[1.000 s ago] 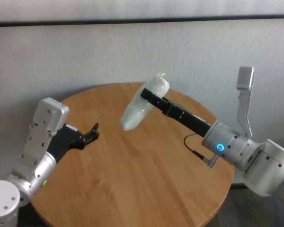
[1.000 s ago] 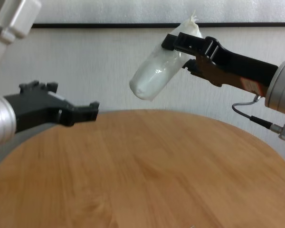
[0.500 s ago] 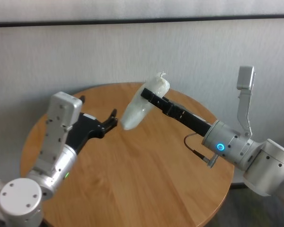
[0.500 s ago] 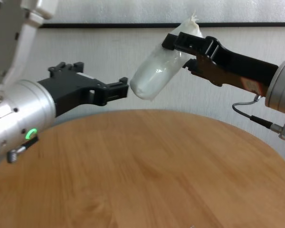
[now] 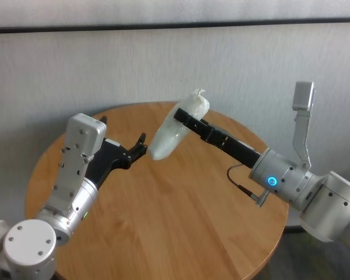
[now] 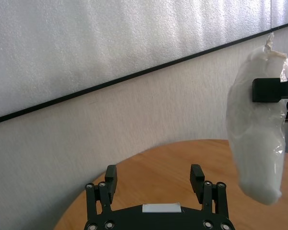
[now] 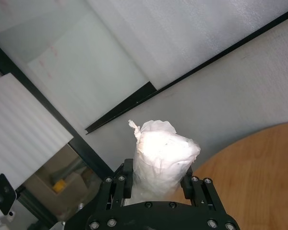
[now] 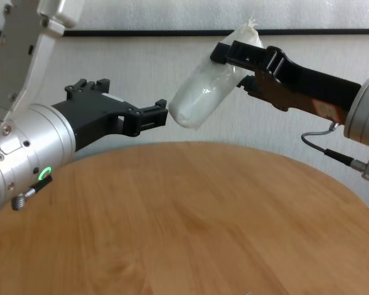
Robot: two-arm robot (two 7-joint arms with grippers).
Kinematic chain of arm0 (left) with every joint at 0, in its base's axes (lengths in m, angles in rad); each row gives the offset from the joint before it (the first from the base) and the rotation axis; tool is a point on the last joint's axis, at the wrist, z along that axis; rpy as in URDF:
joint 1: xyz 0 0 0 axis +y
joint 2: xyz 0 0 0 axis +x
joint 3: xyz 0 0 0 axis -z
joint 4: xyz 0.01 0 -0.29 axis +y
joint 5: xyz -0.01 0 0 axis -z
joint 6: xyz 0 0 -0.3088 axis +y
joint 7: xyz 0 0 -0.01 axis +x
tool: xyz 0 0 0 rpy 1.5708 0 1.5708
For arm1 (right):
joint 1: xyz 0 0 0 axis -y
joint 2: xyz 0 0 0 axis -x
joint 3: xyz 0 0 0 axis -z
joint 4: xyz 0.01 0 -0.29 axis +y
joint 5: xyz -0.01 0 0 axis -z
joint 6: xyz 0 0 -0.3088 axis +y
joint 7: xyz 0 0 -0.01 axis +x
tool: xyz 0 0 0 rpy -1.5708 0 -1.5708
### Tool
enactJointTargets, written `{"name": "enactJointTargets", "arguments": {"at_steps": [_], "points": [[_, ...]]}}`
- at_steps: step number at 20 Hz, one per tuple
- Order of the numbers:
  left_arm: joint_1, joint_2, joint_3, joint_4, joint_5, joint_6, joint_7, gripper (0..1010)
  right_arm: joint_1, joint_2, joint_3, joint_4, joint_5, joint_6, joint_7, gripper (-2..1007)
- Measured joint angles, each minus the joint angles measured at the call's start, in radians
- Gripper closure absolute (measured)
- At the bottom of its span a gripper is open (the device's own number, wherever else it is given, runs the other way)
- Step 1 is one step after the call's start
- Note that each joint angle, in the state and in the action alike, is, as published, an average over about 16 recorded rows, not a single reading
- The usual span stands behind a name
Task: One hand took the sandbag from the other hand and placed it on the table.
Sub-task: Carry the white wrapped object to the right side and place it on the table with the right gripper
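Note:
The sandbag [image 5: 168,137], a plump white pouch with a twisted tip, hangs tilted in the air above the round wooden table [image 5: 163,221]. My right gripper [image 5: 181,116], on the blue-lit wrist, is shut across the sandbag's upper part, below the tip; the right wrist view shows the pouch [image 7: 163,155] squeezed between the jaws. My left gripper [image 5: 141,146], on the green-lit wrist, is open. Its fingertips sit just beside the lower end of the sandbag [image 8: 200,98] without touching. In the left wrist view the sandbag [image 6: 257,139] hangs off to one side of the open left gripper [image 6: 153,172].
A pale grey wall [image 5: 105,64] with a black horizontal strip rises close behind the table. The table's far rim [image 8: 234,147] curves below both grippers. A grey upright bracket [image 5: 302,116] stands on my right arm.
My left arm has swung up and to the right, bringing its open gripper from well left of the sandbag to right beside its lower end. The right arm and sandbag have stayed still.

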Motion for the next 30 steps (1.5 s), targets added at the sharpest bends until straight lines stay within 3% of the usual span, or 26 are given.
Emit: {"name": "enactJointTargets", "arguments": {"at_steps": [8,14,21,30], "points": [[0.005,-0.006,-0.011,0.002,0.01,-0.007,0.0,8,-0.002,0.0,0.003,-0.003,0.002,-0.001,-0.008,438],[0.005,-0.006,-0.012,0.002,0.009,-0.008,0.0,8,-0.008,0.008,0.009,-0.016,-0.001,-0.001,-0.037,438],[0.005,-0.004,-0.011,0.002,0.008,-0.007,0.0,8,-0.018,0.03,0.023,-0.046,-0.012,0.012,-0.112,438],[0.004,-0.003,-0.01,0.002,0.006,-0.005,0.0,8,-0.031,0.069,0.055,-0.076,-0.024,0.043,-0.232,438]]}}
